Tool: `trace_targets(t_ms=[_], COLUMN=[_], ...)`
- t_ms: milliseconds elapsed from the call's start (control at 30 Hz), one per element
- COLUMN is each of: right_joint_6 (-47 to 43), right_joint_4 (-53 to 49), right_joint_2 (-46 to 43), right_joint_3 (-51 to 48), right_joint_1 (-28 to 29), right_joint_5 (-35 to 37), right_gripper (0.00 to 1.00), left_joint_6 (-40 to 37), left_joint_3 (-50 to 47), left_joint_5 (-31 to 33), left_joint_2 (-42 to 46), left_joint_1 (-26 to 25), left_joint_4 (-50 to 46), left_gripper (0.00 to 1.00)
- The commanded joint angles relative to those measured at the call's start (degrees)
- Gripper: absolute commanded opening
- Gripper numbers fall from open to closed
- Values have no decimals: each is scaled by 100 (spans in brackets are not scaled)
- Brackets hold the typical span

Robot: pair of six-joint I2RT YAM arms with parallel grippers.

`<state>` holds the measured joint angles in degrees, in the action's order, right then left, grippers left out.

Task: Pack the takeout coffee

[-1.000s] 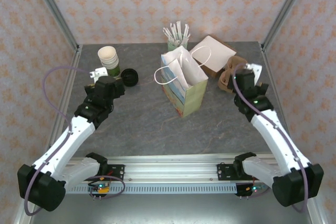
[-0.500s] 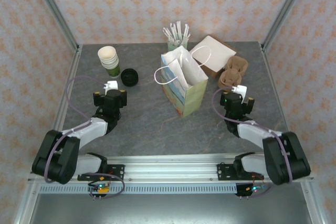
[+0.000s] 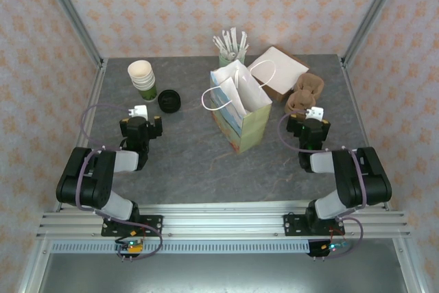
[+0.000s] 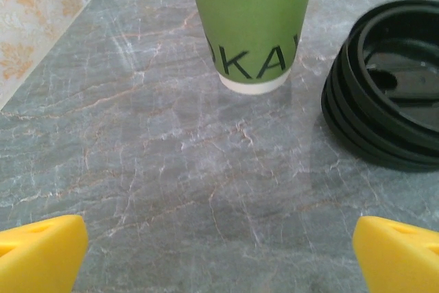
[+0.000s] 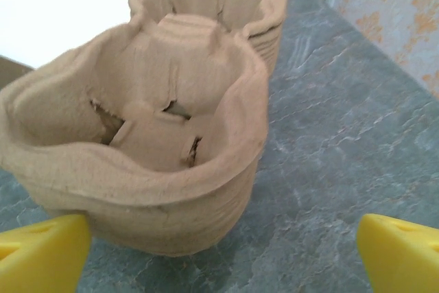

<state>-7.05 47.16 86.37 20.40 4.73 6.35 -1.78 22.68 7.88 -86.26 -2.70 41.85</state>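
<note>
Step in hand, by my judgement: the closing retreat. The paper bag [image 3: 241, 118] stands upright at the centre of the surface [image 3: 185, 162] with its mouth open. Its walls hide the interior, so I infer rather than observe that the takeout coffee is inside it. The left jaws are spread wide and empty, low over the surface and facing the stack of green cups [image 4: 250, 32] and the black lids [image 4: 387, 101] beside it, touching neither. The right jaws are equally wide and empty, facing the pulp cup carrier [image 5: 158, 121] without contact. The next move calls for little: bring each arm fully home, keep both jaws clear of the stack and the carrier, and leave the bag alone, since a light paper bag tips easily. Before calling it packed, I would confirm that the lidded cup sits upright inside. Compared with a second ago, the left arm [image 3: 103, 169] and right arm [image 3: 343, 169] have folded back from an extended reach toward their bases. The bag, stack, lids and carrier have not shifted.
</note>
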Motion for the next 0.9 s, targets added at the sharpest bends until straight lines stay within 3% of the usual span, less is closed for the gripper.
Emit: trace_targets(t_ms=[0,867], right_joint_6=[327,365], right_joint_4=[-139,-177], right_joint_2=[75,81], right_joint_3=[287,317], right_joint_1=[-126,-148], right_joint_5=[-130,-81], right_gripper=[99,99], left_joint_6=[102,112], left_joint_3=[142,158], left_joint_5=[-257,-271], left_joint_2=[31,48], left_joint_1=[15,15], left_joint_4=[180,111], left_gripper=[100,100])
